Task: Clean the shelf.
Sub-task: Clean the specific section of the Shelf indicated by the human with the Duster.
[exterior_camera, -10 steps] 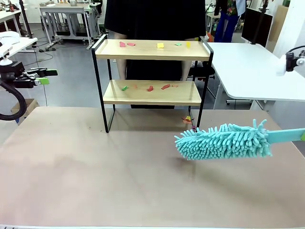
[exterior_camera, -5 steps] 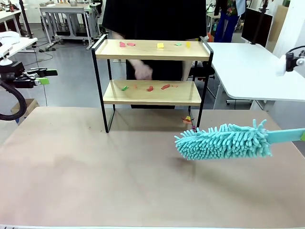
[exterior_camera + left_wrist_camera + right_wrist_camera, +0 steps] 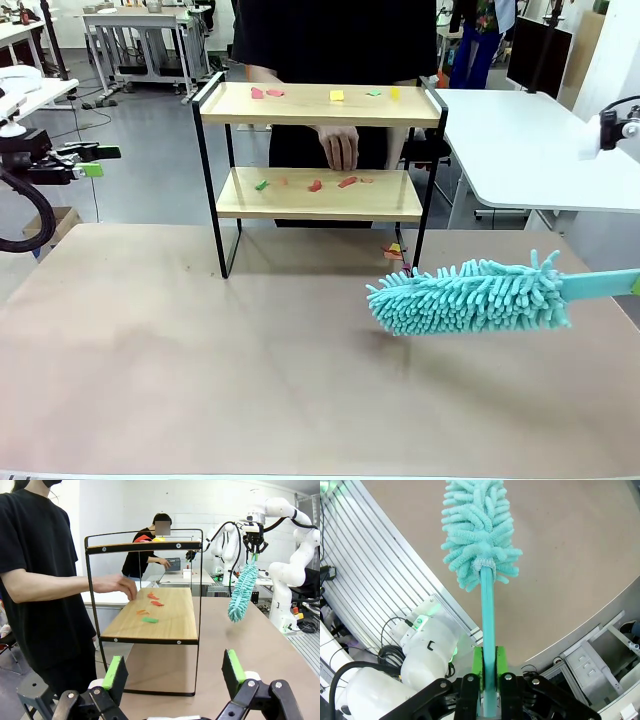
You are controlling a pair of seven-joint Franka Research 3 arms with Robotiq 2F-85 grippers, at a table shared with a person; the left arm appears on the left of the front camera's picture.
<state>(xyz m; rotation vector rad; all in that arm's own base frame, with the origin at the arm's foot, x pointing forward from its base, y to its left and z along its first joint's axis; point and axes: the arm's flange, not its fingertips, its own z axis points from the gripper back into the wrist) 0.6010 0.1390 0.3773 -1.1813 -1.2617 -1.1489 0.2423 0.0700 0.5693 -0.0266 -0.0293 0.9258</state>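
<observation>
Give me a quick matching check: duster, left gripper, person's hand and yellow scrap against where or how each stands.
1 duster
2 left gripper
3 person's hand
4 yellow scrap

a on the top board of the shelf
b open, empty
c held by the right gripper
d between the shelf's two boards

Pairs: 1-c, 2-b, 3-d, 4-a

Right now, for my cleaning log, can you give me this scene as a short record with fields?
shelf: two boards, standing on the table
scraps: coloured bits on both boards
duster: teal, above the table, not touching the shelf
right gripper: shut on the duster
left gripper: open, empty
person's hand: between the boards, above the lower scraps
</observation>
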